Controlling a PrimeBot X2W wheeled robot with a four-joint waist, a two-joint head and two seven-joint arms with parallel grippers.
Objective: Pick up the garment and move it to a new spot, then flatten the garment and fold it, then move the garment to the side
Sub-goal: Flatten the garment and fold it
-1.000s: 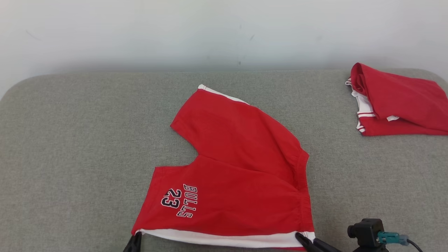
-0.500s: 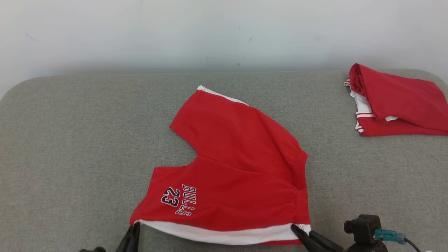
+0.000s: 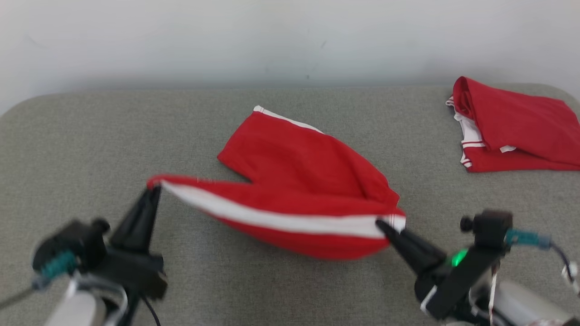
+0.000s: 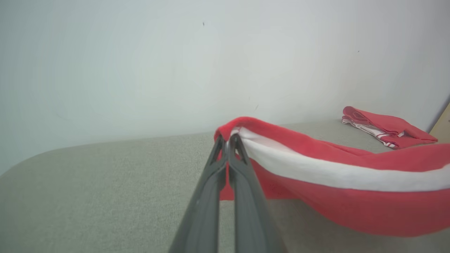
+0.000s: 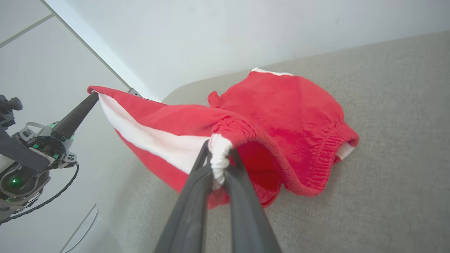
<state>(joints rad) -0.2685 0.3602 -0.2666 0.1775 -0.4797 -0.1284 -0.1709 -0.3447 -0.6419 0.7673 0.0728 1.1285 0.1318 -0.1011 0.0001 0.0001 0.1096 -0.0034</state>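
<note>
Red cloth with a broad white stripe, strung between two grips: the garment (image 3: 308, 167), a pair of shorts, half raised off the grey fabric-covered desk (image 3: 90, 149). Pinched at the stripe's left end by the left gripper (image 3: 154, 191), long dark fingers pressed flat together with a fold of red wrapped over the tips. Pinched at the stripe's right end by the right gripper (image 3: 381, 222), fingers closed tight on a bunched white strip beside the ribbed waistband, as seen in the right wrist view. Raised edge sagging a little in the middle, with a red underside hanging below the white band. Far leg lying flat on the desk beyond, white-trimmed hem pointing toward the pale wall (image 3: 181, 40). Crotch notch just behind the lifted edge. Blurred around the left gripper in the head view, so hard to say which corner sits in that grip; probably a leg-hem corner. Roughly mid-desk for the whole piece, both grippers on the near side of it and well apart from each other. At the far right corner of the desk, well apart from the held shorts, a second red garment (image 3: 516, 122) with white trim, folded into a loose bundle and untouched by either gripper.
</note>
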